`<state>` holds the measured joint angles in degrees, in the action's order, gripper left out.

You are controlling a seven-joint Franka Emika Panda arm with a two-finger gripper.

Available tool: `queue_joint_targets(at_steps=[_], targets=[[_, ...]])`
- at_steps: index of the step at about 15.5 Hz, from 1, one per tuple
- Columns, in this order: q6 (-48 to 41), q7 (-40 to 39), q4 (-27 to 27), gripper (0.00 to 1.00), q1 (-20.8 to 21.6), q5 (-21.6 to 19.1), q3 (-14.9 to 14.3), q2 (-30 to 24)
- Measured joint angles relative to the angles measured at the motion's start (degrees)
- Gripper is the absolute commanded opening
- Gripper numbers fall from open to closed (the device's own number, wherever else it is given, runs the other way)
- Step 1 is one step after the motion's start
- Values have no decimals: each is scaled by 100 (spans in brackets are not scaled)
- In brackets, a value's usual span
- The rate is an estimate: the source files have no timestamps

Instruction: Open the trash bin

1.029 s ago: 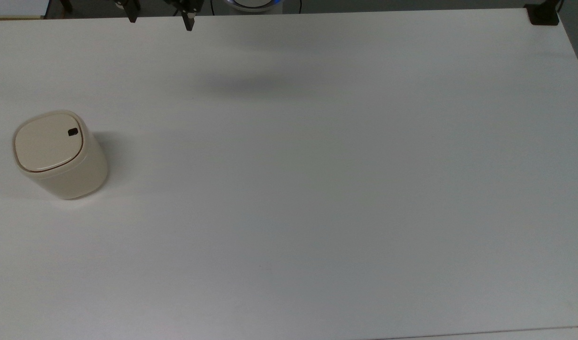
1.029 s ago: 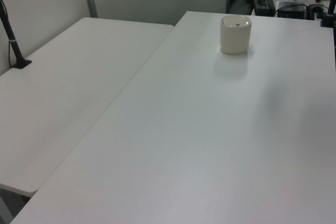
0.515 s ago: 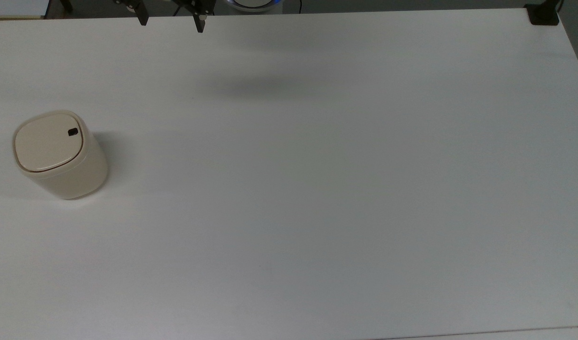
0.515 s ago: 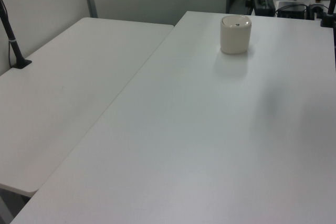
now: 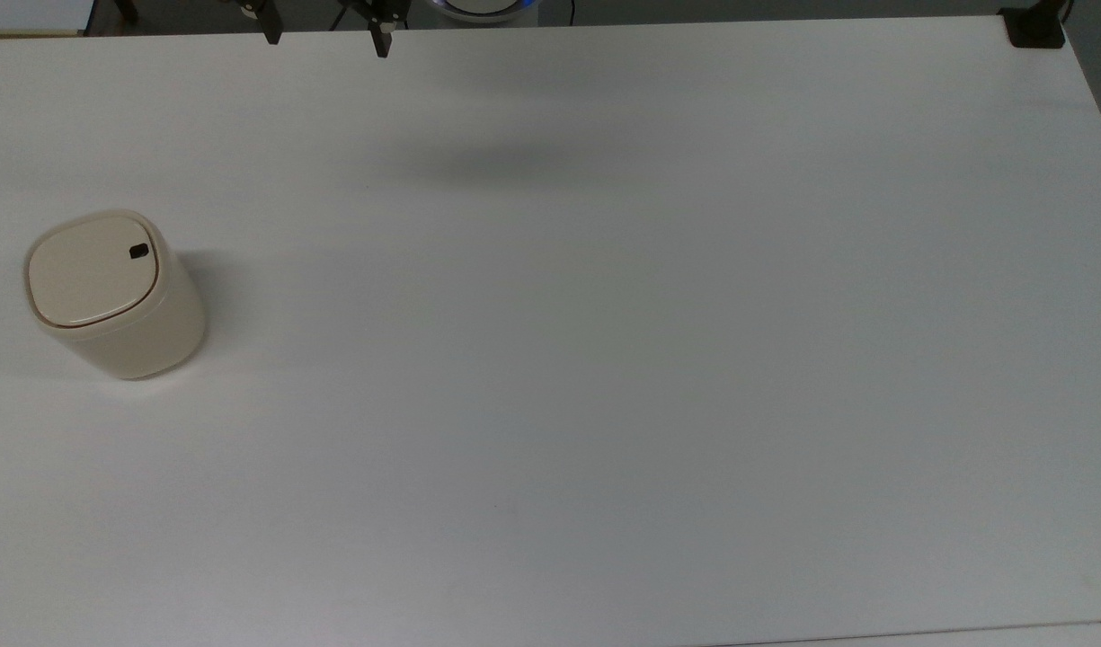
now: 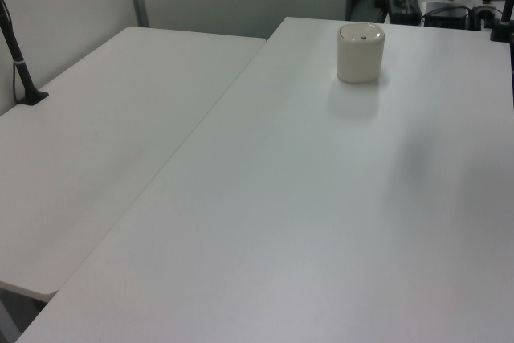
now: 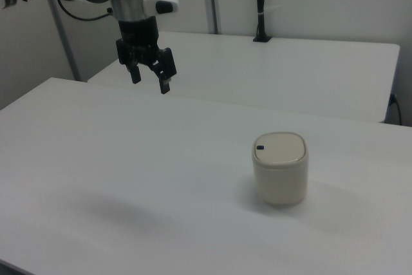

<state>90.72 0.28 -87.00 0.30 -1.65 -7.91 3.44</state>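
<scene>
The cream-beige trash bin [image 5: 114,296] stands upright at the top view's left, its flat lid down with a thin brown seam and a small black button [image 5: 138,252]. It also stands far back on the table in the left view [image 6: 360,52] and at centre right in the right view [image 7: 279,168]. My gripper [image 7: 150,80] hangs open high above the table in the right view, well to the left of the bin, with nothing between its fingers. Its two black fingertips [image 5: 382,40] poke in at the top view's upper edge, the gripper [image 5: 325,43] far from the bin.
The bin stands on a white table [image 5: 604,359]. A second white table [image 6: 96,142] adjoins it on the left view's left, with a black clamp post [image 6: 20,62]. Another black clamp [image 5: 1035,27] sits at the top view's upper right corner.
The gripper has shifted a little to the top view's right along the upper edge since a second ago, then nearly stopped. The bin has not moved.
</scene>
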Motion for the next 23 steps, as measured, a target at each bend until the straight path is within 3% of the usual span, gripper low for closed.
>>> queue_joint_targets(at_steps=[5,6,7,11,13,15,23], targets=[[263,-29,0,100,1,26,5,84],[391,-29,-3,93,-1,52,5,138],[538,-32,-5,85,-4,88,5,202],[978,-423,-9,21,-47,165,-33,411],[1140,-480,-9,6,-145,167,-74,479],[1537,-467,-14,1,-256,166,-176,555],[3012,465,-46,1,-537,166,-785,1277]])
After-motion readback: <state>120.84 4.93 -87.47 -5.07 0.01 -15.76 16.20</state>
